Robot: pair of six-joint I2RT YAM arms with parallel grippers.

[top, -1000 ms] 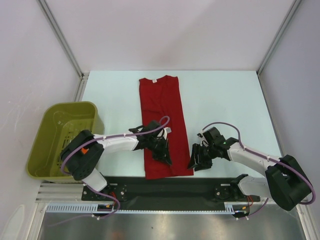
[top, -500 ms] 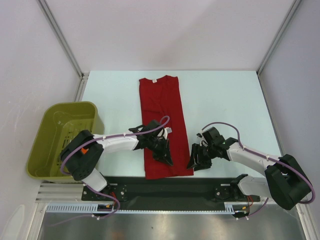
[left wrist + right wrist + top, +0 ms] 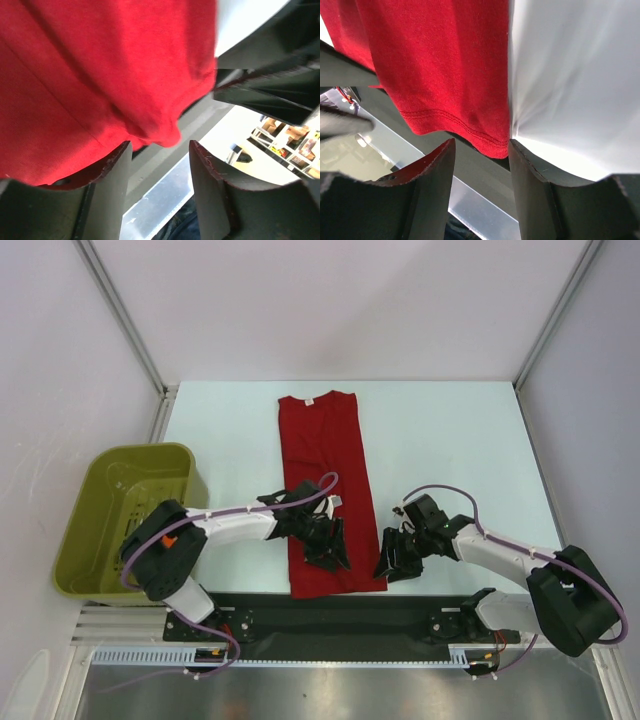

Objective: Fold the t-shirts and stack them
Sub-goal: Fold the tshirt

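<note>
One dark red t-shirt (image 3: pixel 322 465) lies on the table as a long narrow strip, neck with its white label at the far end, hem hanging over the near edge. My left gripper (image 3: pixel 332 552) hovers over the strip's lower middle, open, with nothing between its fingers; the left wrist view shows a rounded fold of the t-shirt (image 3: pixel 100 80) just ahead of the left gripper (image 3: pixel 160 150). My right gripper (image 3: pixel 388 562) stands open just beside the strip's near right corner; in the right wrist view the hemmed corner of the t-shirt (image 3: pixel 445 65) lies in front of the right gripper (image 3: pixel 481 147).
An olive-green plastic basket (image 3: pixel 92 520) stands off the table's left side, beside the left arm's base. A black rail (image 3: pixel 330 612) runs along the near edge. Pale table surface (image 3: pixel 450 440) stretches right of the shirt; frame posts rise at the back corners.
My left gripper has opened over the shirt, letting go of the cloth it pinched. The right gripper stays open and has barely moved.
</note>
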